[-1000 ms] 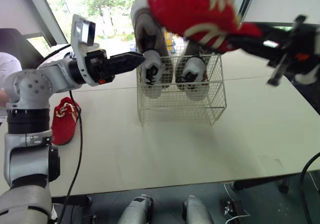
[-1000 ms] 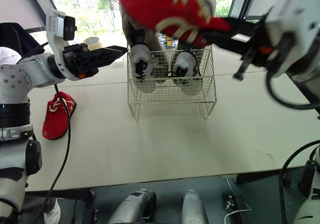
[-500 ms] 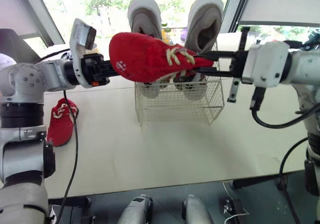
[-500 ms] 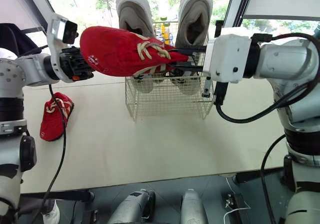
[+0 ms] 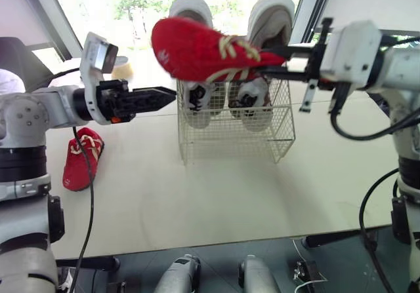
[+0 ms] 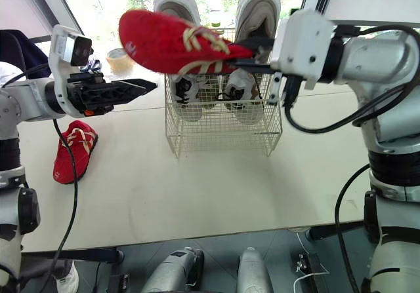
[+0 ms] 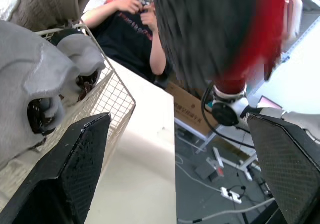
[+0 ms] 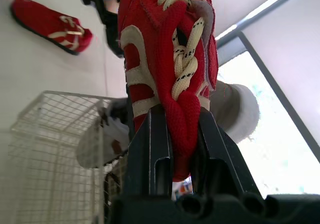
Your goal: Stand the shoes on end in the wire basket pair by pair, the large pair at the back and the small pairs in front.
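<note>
The red shoe (image 5: pixel 210 47) in the air covers the middle of the two big grey shoes (image 5: pixel 270 19), so only their tops and bottoms can be seen. The heel end of the red shoe is tucked between black fingers and is hard to see. In the left wrist view this shoe is just a dark and red blur. A person (image 7: pixel 132 31) in a black top stands behind the basket in that view, cut off at the top, with both hands up on something small that I cannot make out.

The right gripper (image 8: pixel 180 124) is squeezed tight on the red shoe, one finger on each side of it. It holds the shoe lying flat, up high, over the top of the wire basket (image 5: pixel 262 142) and touching nothing else. The left gripper (image 5: pixel 169 94) holds nothing. Its fingers (image 7: pixel 75 159) are wide apart and point at the basket from the side, close to it but not touching.

The big grey shoes stand on end side by side at the back of the basket. The other red shoe (image 5: pixel 82 158) lies on the table (image 5: pixel 230 195), well off to the left of the basket.
</note>
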Robot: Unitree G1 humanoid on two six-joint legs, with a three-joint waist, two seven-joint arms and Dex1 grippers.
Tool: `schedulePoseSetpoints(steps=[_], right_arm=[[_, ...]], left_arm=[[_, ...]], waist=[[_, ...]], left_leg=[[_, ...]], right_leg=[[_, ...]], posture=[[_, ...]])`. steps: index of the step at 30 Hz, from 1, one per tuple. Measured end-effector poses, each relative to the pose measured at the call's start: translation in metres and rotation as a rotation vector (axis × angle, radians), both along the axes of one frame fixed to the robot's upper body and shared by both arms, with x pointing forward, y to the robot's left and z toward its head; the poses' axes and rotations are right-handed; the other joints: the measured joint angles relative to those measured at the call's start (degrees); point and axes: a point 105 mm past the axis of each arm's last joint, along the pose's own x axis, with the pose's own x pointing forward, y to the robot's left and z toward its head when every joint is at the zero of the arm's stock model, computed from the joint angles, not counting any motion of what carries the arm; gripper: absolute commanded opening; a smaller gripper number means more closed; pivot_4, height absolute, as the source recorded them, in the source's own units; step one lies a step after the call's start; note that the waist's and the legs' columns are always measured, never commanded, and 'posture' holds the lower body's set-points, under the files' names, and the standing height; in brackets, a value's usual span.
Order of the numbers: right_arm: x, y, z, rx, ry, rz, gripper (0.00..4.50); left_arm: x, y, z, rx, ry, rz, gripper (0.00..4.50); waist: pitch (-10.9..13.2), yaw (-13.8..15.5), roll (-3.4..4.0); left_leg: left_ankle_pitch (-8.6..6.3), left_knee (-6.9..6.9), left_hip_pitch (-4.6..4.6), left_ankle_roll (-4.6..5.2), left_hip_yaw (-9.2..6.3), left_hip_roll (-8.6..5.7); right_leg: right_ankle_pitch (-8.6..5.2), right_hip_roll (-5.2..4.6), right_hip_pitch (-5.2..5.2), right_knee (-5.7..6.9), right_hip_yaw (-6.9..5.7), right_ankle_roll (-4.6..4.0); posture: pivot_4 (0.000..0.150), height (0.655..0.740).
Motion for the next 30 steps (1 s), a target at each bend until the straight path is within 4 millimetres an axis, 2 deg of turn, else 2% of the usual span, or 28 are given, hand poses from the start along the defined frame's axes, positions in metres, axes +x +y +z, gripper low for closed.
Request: schedulePoseSetpoints(steps=[7,13,16,23,25,26,30], right_arm=[[-0.001,0.003,-0.014,-0.030,0.020,0.013,0.02],[-0.003,0.004,-0.019,-0.055,0.021,0.025,0.02],[-0.005,0.005,-0.021,-0.073,0.016,0.035,0.00],[-0.003,0.003,-0.022,-0.088,0.021,0.020,0.00],[-0.002,0.002,-0.022,-0.072,0.049,0.012,1.03],[-0.003,0.001,-0.019,-0.041,0.080,0.016,1.40],[-0.003,-0.011,-0.006,0.156,0.289,-0.014,3.42]], left_arm=[[0.004,0.002,0.005,-0.036,0.020,0.014,4.50],[0.006,0.002,0.007,-0.050,0.034,0.020,4.50],[0.005,0.001,0.009,-0.053,0.031,0.017,3.66],[0.006,-0.003,0.006,-0.062,0.046,0.005,0.36],[0.007,-0.005,0.005,-0.067,0.058,0.009,0.26],[0.008,-0.004,0.003,-0.078,0.066,0.016,0.26],[0.008,-0.008,-0.002,-0.167,0.107,0.012,0.26]], waist=[[0.00,0.10,0.00],[0.00,0.10,0.00],[0.00,0.06,0.00],[0.00,0.08,0.00],[0.00,0.08,0.00],[0.00,0.08,0.00],[-0.01,0.33,-0.02]], left_leg=[[0.00,0.02,0.00,0.00,0.00,-0.01],[0.00,0.02,0.00,0.00,0.00,-0.01],[0.00,0.02,0.00,0.00,-0.01,-0.01],[0.00,0.02,0.00,-0.01,0.00,-0.01],[0.01,0.02,0.00,-0.01,-0.01,-0.01],[0.01,0.02,0.00,-0.01,-0.01,-0.01],[0.00,0.04,0.00,-0.01,-0.07,-0.01]], right_leg=[[0.00,-0.01,0.02,0.01,0.00,0.00],[0.00,-0.01,0.01,0.01,0.00,0.00],[0.00,0.00,0.01,0.01,0.00,0.00],[0.00,-0.01,0.01,0.01,0.00,0.00],[0.00,-0.01,0.01,0.01,0.00,0.00],[0.00,-0.01,0.02,0.01,0.00,0.00],[0.00,-0.04,0.07,-0.01,-0.02,-0.01]], posture=[[0.150,0.7400],[0.150,0.7400],[0.150,0.7400],[0.150,0.7400],[0.150,0.7400],[0.150,0.7400],[0.150,0.7400]])
